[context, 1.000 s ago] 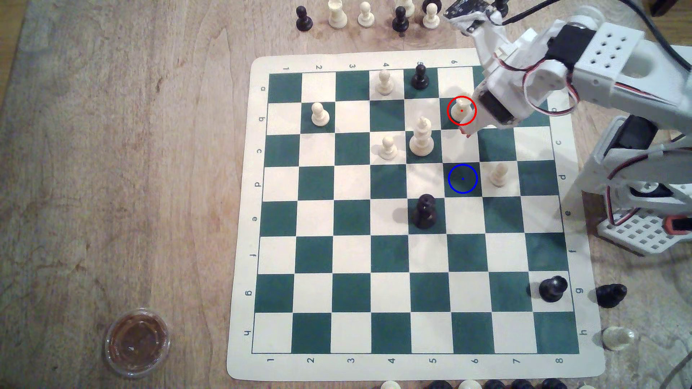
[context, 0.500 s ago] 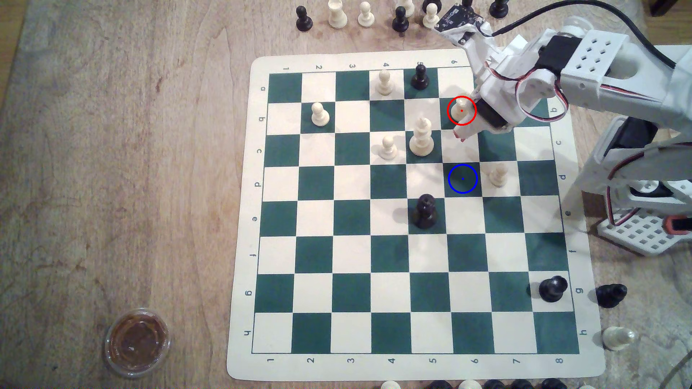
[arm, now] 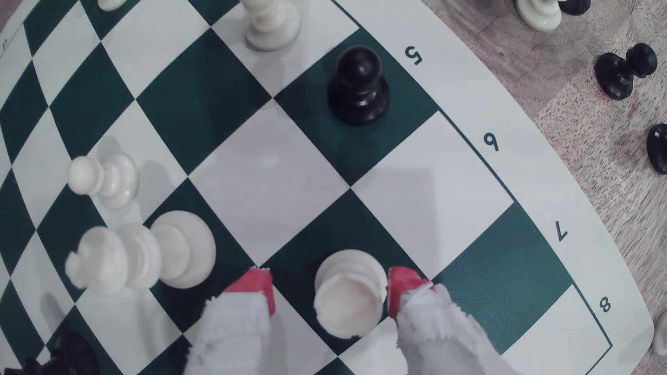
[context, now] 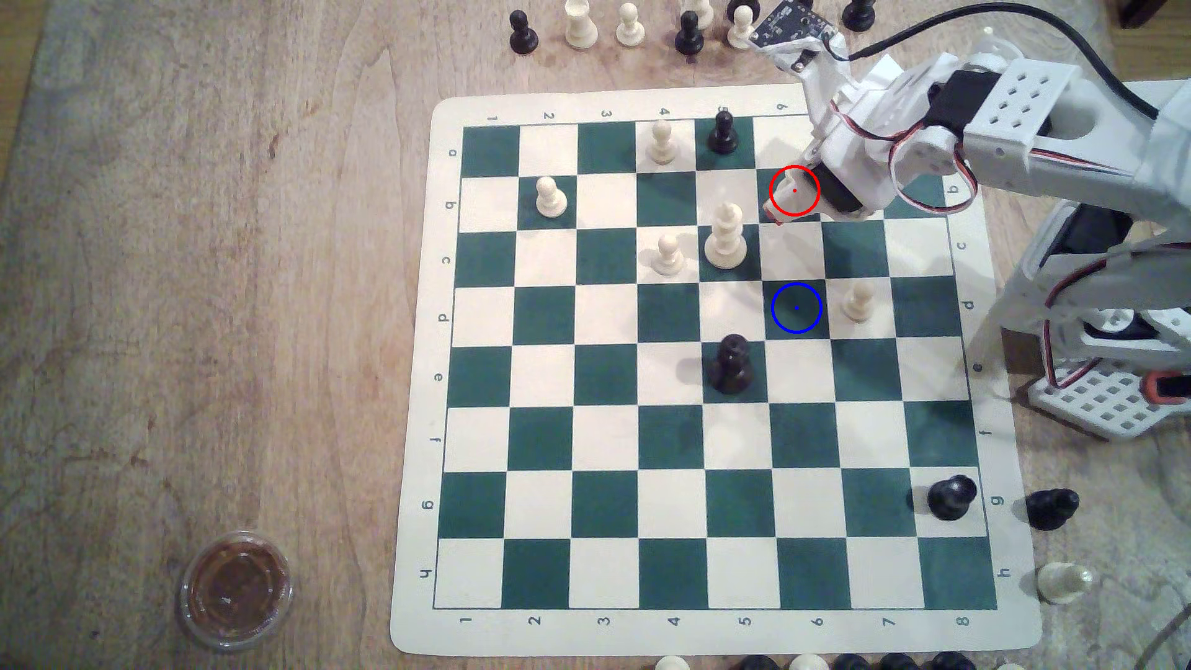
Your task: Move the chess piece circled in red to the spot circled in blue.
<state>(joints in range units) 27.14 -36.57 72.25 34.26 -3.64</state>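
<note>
The chess piece [arm: 348, 292], a short cream rook with a flat-topped head, stands on a dark green square of the board [context: 670, 438]. My gripper [arm: 328, 288] is open around it. One red-tipped finger [arm: 400, 285] rests against the head. The other finger [arm: 254, 286] stands a gap away. In the exterior view my gripper [context: 783, 205] sits over the red ring and hides most of the piece. The spot [context: 796, 308], a green square with a blue ring and dot, lies bare two rows nearer the camera in the same column.
A tall cream piece [context: 726, 238] stands one column to the exterior view's left of the gripper. A cream pawn [context: 859, 301] sits right of the spot and a black piece [context: 731, 364] below-left of it. A black pawn [context: 723, 132] stands near the far edge. Spare pieces [context: 580, 26] line the table beyond.
My gripper has slid toward the exterior view's left and slightly up, from beside the red ring to over it. The pieces on the board have not moved.
</note>
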